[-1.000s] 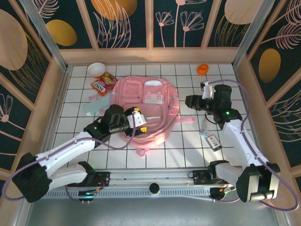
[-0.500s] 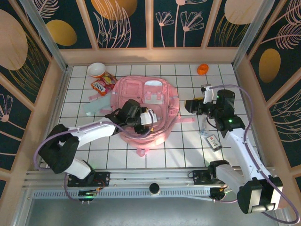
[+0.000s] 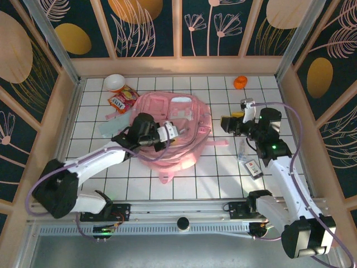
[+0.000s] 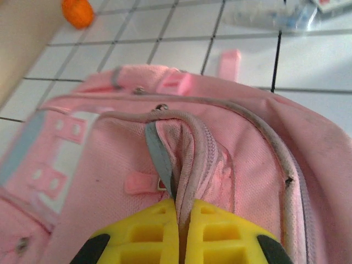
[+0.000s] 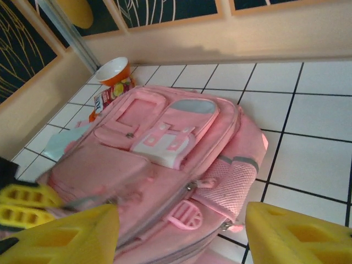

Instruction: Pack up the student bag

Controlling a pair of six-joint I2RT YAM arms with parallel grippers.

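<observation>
The student bag lies front side up in the middle of the tiled table, pink with white trim. My left gripper is over its near half, shut on a raised fold of the bag's zip edge; in the left wrist view the yellow fingers pinch that fold with no gap. My right gripper hovers just beyond the bag's right side, open and holding nothing. In the right wrist view its yellow fingers stand wide apart on either side of the bag, near the mesh side pocket.
A white and orange bowl, a red snack packet and a pale teal flat item lie left of the bag. An orange object sits at the back right. A clear plastic item and a dark card lie under the right arm.
My left gripper moved a little across the bag and shut on its zip edge, bunching the fabric. The right gripper opened a little wider and stayed beside the bag.
</observation>
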